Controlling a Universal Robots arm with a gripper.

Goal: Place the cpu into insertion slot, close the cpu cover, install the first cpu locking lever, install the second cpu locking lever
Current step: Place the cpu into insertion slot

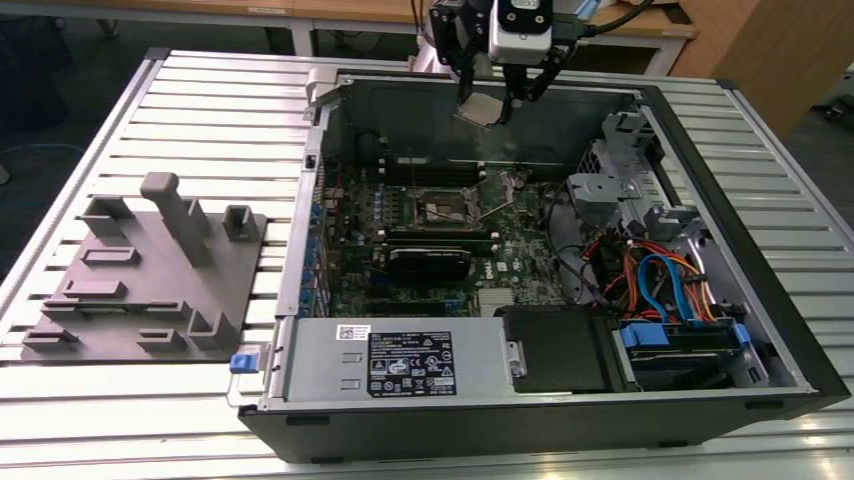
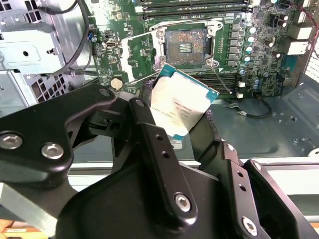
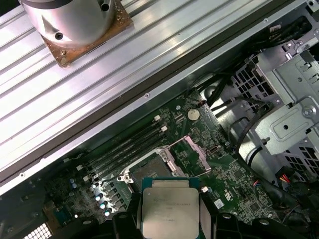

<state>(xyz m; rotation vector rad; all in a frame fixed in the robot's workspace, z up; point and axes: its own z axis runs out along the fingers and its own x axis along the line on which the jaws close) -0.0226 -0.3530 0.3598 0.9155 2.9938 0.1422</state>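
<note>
So here's where we're at: the tool [image 1: 489,100] is up over the far side of the open computer case [image 1: 787,340], clamped on the cpu [image 1: 481,110]; in the exterior view the chip hangs tilted in the air, well above the motherboard [image 1: 521,265] and not touching anything in the case.

In both wrist views we get a closer look; the black fingers [image 2: 144,117] pinch the cpu [image 2: 182,107] on two opposite edges, silvery top toward the camera, a thin green edge showing at the corners; in the first wrist view the cpu [image 3: 171,211] sits square between the two finger tips.

The insertion slot [image 2: 187,42] is down on the green board, well apart from the chip, its dark square middle showing inside the silvery rim; we spot it in the exterior view too, about mid-board [image 1: 445,210]. The cpu cover [image 2: 138,52] is flipped up off the slot, hinged open on the side toward the round coin battery [image 2: 116,83]; green board shows through its window.

Everything sits on a slatted metal table [image 1: 200,110]; there's a gray fixture block [image 1: 147,270] on the exterior view's left, beside the case.
</note>
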